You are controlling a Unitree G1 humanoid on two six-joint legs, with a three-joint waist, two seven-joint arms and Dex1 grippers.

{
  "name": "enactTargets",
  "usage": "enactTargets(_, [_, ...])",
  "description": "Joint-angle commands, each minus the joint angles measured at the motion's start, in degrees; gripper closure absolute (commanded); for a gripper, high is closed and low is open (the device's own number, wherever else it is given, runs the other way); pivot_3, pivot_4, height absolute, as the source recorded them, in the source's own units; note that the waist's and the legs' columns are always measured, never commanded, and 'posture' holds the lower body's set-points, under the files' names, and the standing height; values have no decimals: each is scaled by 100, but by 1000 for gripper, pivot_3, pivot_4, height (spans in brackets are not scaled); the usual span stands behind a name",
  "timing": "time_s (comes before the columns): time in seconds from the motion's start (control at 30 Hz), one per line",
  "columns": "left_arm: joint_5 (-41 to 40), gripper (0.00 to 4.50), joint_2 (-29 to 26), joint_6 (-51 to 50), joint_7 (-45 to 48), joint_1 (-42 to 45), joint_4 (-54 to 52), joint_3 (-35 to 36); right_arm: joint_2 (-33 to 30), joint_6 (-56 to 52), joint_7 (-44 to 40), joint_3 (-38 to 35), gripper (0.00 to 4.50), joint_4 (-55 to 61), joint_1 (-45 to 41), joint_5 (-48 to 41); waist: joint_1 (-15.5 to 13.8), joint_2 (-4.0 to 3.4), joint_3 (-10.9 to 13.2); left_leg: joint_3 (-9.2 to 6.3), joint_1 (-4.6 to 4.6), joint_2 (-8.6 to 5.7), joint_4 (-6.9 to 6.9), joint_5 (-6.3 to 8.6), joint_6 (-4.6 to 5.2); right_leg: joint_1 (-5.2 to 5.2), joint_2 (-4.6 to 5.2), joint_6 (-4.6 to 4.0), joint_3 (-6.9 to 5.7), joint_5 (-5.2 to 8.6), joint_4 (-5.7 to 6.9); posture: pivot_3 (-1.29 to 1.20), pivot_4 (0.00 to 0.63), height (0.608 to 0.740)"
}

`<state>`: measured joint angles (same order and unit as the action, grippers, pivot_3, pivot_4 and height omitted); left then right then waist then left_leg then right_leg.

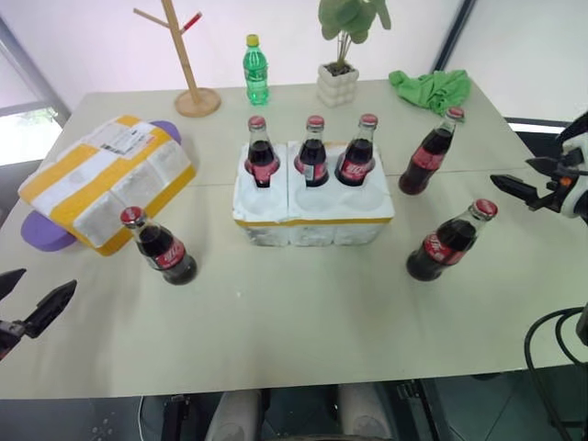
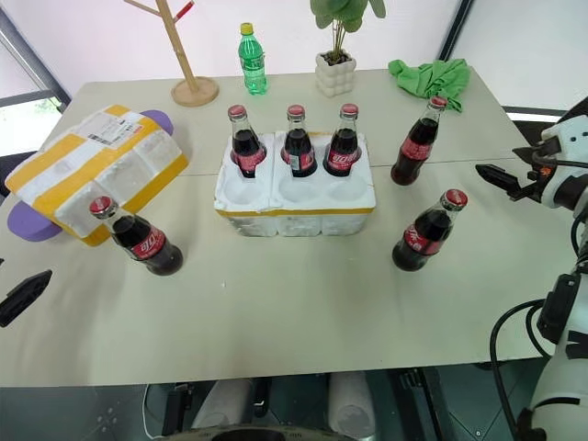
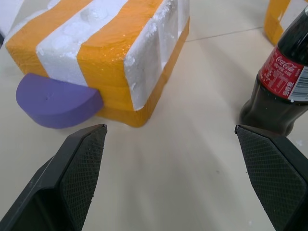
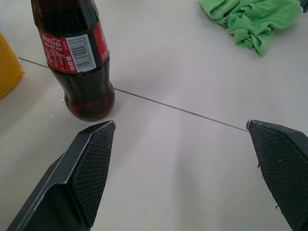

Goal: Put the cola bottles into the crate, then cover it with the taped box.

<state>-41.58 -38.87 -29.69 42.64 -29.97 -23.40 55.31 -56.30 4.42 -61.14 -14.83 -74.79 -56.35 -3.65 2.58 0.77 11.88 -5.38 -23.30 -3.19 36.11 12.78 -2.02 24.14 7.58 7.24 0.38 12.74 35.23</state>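
The crate (image 1: 312, 207) stands near the middle of the table (image 1: 303, 331), a little toward the far edge. Three cola bottles stand upright in its back row of holes: one at the left (image 1: 261, 152), one in the middle (image 1: 313, 152) and one at the right (image 1: 357, 151). The front row of holes is free.

Three more cola bottles stand on the table itself. One (image 1: 160, 245) is left of the crate, toward the left edge, just in front of the taped box (image 1: 108, 181). The taped box lies near the far left corner, and it rests partly on a flat purple piece (image 1: 41, 230). A second bottle (image 1: 430, 152) stands just beside the crate's right side, and the third (image 1: 450, 241) stands further to the front on the right.

The left gripper (image 1: 20, 299) hovers at the left edge near the front, with its fingers (image 3: 79, 163) wide apart and nothing between them. In the left wrist view, the corner of the taped box and the loose left bottle (image 3: 285, 91) are ahead of it, the bottle near one fingertip but apart from it.

The right gripper (image 1: 531, 179) is at the right edge, also spread wide and holding nothing. In the right wrist view, the bottle beside the crate (image 4: 79, 57) stands just beyond one finger (image 4: 91, 168), and the green cloth (image 4: 252, 19) lies further away, near the far right corner.
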Motion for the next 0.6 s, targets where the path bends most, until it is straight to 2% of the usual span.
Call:
enactTargets(0.03, [-14, 45, -77, 83, -32, 43, -37, 190, -53, 124, 12, -108, 0, 23, -118, -85, 3, 0, 0, 5, 1, 0, 0, 0, 0, 0, 0, 0, 4, 0, 0, 0, 150, 740])
enactTargets(0.6, [-263, 45, -91, -194, 6, 109, -123, 110, -113, 49, 56, -66, 0, -2, -101, -38, 9, 2, -1, 50, 20, 2, 3, 0, 1, 0, -4, 14, 51, -15, 2, 0, 150, 740])
